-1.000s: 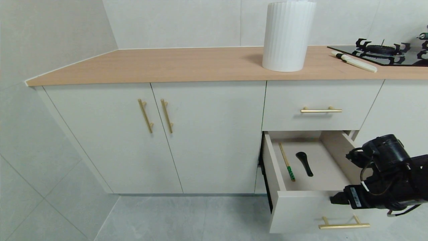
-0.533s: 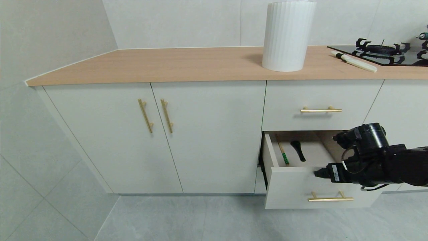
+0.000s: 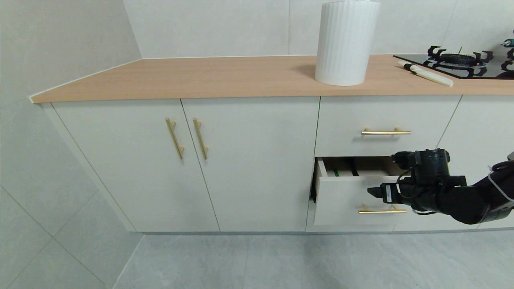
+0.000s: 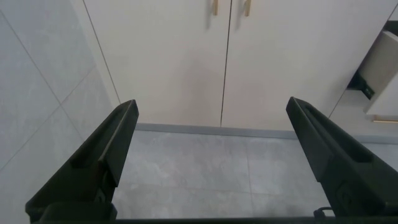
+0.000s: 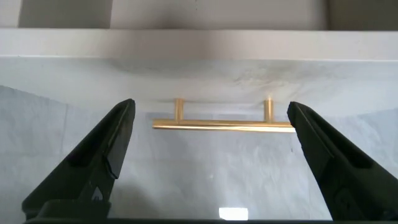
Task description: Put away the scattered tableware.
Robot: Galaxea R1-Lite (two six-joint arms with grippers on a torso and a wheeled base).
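Note:
The lower drawer (image 3: 341,198) stands only slightly out of the cabinet. Through the gap I glimpse the green end of the chopsticks (image 3: 336,173) and part of a black spoon (image 3: 355,172) inside. My right gripper (image 3: 372,192) is against the drawer front, just above its gold handle (image 3: 381,210). In the right wrist view the gripper (image 5: 211,109) is open, its fingers wide on either side of the handle (image 5: 222,124). My left gripper (image 4: 211,106) is open and holds nothing, low over the floor in front of the double cabinet doors (image 4: 230,56).
A cream-handled knife (image 3: 425,74) lies on the wooden countertop (image 3: 200,78) beside the black hob (image 3: 461,64). A tall white ribbed container (image 3: 345,42) stands on the counter. The upper drawer (image 3: 385,124) is closed. Grey tiled floor (image 3: 241,261) stretches before the cabinets.
The lower drawer has slid from wide open to nearly closed, with my right gripper moving in toward the cabinet against its front. The chopsticks and spoon are now mostly hidden.

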